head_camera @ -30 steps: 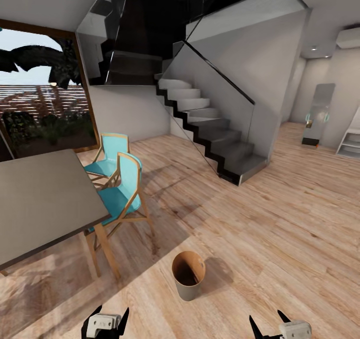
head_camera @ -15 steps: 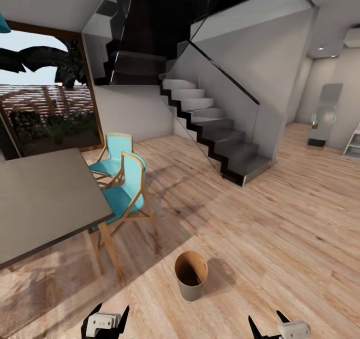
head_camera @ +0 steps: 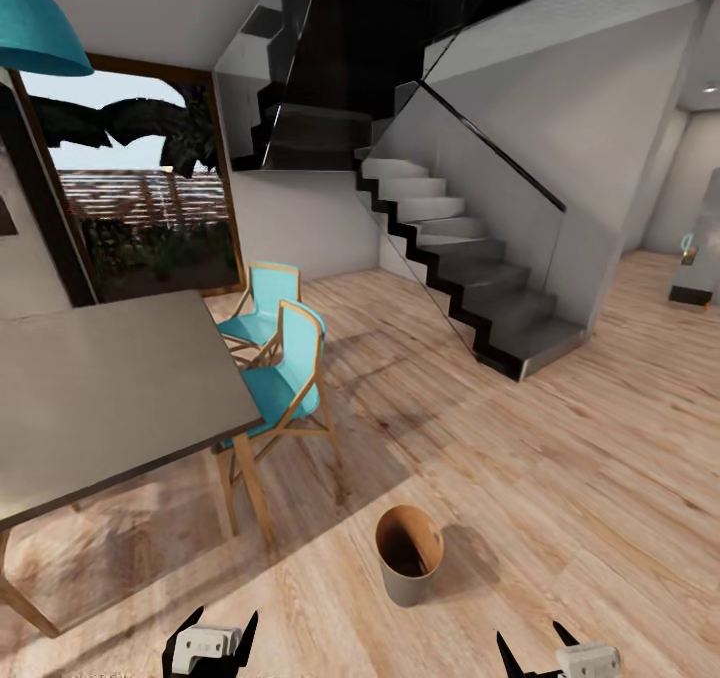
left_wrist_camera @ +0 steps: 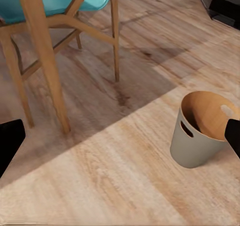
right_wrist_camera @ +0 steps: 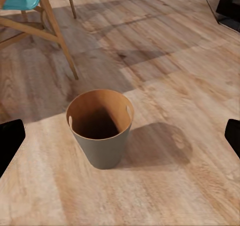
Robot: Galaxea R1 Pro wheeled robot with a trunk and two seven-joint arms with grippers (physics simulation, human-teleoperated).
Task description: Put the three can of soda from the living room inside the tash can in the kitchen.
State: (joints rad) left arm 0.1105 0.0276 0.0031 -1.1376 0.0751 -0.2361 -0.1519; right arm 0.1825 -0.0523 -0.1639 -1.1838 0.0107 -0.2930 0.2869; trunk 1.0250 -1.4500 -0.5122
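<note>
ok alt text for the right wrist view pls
A small round grey bin with a coppery brown inside stands upright on a light wood plank floor, casting a shadow to one side. Beyond it are the wooden legs of a turquoise chair.

Grey tash can (head_camera: 408, 556) upright on wood floor, brown inside.

This is a home, an open-plan living and dining space rendered in simulation. A light wood plank floor (head_camera: 560, 458) runs throughout. Ahead of the grippers and toward the left one's side stands a grey-topped dining table with wooden legs (head_camera: 100, 398), with two turquoise wooden-framed chairs (head_camera: 290, 378) drawn up beside it under a teal pendant lamp (head_camera: 40, 28). Farther ahead, a grey-stepped staircase with a glass balustrade (head_camera: 470, 268) climbs beside a large wood-framed window onto garden greenery (head_camera: 150, 198).
</note>
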